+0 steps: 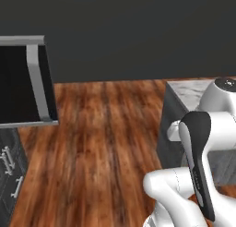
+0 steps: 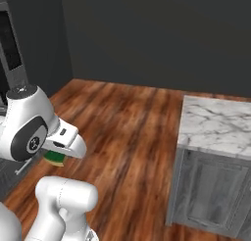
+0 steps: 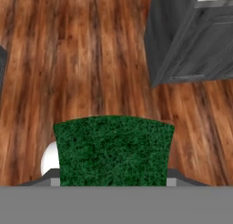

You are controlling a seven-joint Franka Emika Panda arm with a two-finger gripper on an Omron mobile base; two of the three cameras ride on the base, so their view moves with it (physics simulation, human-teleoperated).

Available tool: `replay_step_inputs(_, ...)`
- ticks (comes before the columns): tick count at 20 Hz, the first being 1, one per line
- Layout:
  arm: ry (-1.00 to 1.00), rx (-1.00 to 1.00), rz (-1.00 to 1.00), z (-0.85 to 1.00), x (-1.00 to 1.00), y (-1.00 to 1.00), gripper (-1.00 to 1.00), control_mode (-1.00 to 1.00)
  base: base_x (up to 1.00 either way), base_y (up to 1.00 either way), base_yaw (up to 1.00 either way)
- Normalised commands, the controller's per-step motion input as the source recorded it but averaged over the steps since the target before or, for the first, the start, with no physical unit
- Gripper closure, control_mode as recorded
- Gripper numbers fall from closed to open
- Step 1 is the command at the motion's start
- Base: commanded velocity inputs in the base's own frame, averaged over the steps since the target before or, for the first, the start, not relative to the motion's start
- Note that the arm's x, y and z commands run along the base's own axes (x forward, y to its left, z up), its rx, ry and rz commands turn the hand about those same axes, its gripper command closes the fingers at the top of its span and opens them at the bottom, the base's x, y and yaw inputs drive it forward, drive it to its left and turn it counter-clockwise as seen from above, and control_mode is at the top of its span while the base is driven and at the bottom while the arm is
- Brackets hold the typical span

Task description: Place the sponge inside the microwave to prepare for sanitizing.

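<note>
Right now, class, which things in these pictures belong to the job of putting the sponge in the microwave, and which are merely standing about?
Part of the job:
- sponge, held in the gripper
- microwave door, open at the left

Standing about:
- marble-topped cabinet
- wooden floor

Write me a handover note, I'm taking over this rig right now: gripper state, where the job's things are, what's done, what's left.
Gripper: shut on the sponge, green face toward the hand camera; in the right base view the sponge's green and yellow edge peeks out under the hand.
Sponge: held in the air over the wood floor, not resting on anything.
Microwave: at the left, door swung open.
Marble-topped cabinet: to the right, apart from the arm.
Done: sponge picked up, door open.
Left: carry the sponge to the microwave, set it inside, release.
</note>
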Motion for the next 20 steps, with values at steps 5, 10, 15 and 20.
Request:
replay_step_inputs(5, 0.00, 0.00, 0.00, 0.00, 0.00, 0.00, 1.00, 1.00, 0.90, 0.07, 0.00)
replay_step_inputs(10, 0.00, 0.00, 0.00, 0.00, 0.00, 0.00, 1.00, 1.00, 0.96, 0.11, -0.01)
replay_step_inputs(15, 0.00, 0.00, 0.00, 0.00, 0.00, 0.00, 1.00, 1.00, 1.00, 0.19, -0.04)
replay_step_inputs(20, 0.00, 0.00, 0.00, 0.00, 0.00, 0.00, 1.00, 1.00, 1.00, 0.18, -0.05)
